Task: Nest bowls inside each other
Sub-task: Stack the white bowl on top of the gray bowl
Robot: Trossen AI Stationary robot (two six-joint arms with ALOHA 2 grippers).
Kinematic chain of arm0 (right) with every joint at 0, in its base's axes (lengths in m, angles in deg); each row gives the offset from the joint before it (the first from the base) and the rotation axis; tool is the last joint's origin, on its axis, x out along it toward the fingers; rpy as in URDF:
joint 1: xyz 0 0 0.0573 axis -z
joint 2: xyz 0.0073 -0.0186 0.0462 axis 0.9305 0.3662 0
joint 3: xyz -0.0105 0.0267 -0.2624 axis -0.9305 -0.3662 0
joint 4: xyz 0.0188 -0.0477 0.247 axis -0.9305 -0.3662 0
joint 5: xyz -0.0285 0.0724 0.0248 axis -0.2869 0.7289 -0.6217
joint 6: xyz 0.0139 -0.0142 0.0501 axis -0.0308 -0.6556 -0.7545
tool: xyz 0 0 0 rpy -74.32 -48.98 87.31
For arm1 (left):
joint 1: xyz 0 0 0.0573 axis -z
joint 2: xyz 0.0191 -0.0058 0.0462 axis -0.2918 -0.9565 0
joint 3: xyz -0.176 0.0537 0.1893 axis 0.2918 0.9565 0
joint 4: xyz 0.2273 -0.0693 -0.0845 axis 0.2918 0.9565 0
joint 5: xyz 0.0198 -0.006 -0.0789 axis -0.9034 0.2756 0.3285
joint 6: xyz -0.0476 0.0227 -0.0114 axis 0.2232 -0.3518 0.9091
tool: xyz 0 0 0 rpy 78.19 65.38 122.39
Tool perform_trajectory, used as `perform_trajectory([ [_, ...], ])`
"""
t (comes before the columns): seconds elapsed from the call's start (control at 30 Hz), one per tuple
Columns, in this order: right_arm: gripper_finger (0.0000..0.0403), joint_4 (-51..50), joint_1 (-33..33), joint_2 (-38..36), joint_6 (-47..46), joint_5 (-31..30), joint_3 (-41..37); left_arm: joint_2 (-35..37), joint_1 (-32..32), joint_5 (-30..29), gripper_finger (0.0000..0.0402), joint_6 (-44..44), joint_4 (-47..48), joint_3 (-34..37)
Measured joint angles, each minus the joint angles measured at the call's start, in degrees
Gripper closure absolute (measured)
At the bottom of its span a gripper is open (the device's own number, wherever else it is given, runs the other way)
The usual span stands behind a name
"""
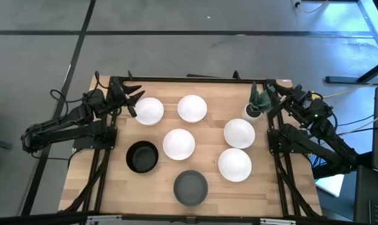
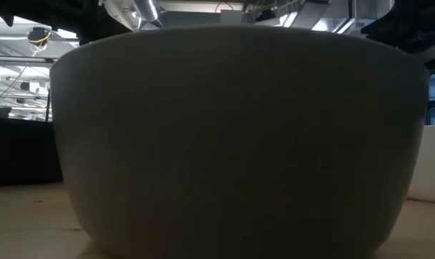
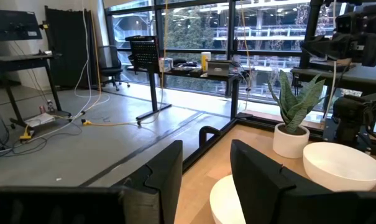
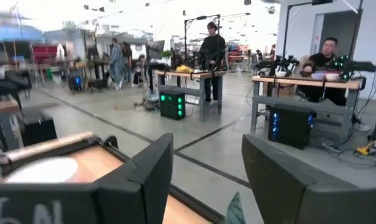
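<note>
Seven bowls stand apart, each on its base on the table. Five are white: far left (image 1: pixel 149 110), far middle (image 1: pixel 192 107), centre (image 1: pixel 179 143), right (image 1: pixel 239 133) and near right (image 1: pixel 234 164). A black bowl (image 1: pixel 142 156) sits near left. A dark grey bowl (image 1: pixel 190 187) sits at the near edge and fills the low view (image 2: pixel 239 137). My left gripper (image 1: pixel 134 100) is open at the far left corner, beside the far-left white bowl (image 3: pixel 228 199). My right gripper (image 1: pixel 268 94) is open at the far right corner, by the plant; its fingers stand apart in its wrist view (image 4: pixel 206 174).
A small white pot with a spiky green plant (image 1: pixel 254 111) stands at the far right, close under my right gripper, and also shows in the left wrist view (image 3: pixel 291 140). A black frame (image 1: pixel 189 79) runs along the table's far edge and sides. People stand and sit in the room beyond.
</note>
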Motion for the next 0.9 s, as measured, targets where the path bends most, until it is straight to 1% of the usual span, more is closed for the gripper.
perform_trajectory([
  [0.2,0.0209,-0.28,0.01,0.00,-0.05,-0.02,0.00,-0.01,0.00,0.00,0.0272,0.00,0.00,0.00],
  [0.27,0.0209,-0.28,-0.01,0.00,-1.27,-1.53,0.00,-0.01,0.01,0.01,0.0272,0.00,0.00,0.00],
  [0.37,0.0209,-0.24,0.00,0.00,-4.61,-5.39,0.00,0.00,0.00,0.00,0.0272,-0.01,0.00,0.00],
  [0.47,0.0209,-0.32,-0.01,0.00,-3.90,-6.76,0.00,-0.01,0.00,0.00,0.0272,-0.01,0.00,0.00],
  [0.63,0.0210,0.13,-0.01,0.00,-1.28,-6.86,0.00,-0.01,0.00,0.00,0.0272,-0.01,0.00,0.00],
  [0.8,0.0210,0.47,0.00,0.00,-3.29,-6.85,0.00,-0.01,0.02,0.00,0.0272,0.00,0.00,0.00],
  [0.9,0.0210,-0.19,0.01,0.54,-3.68,-4.19,0.01,0.00,0.00,0.00,0.0272,0.00,0.00,0.01],
])
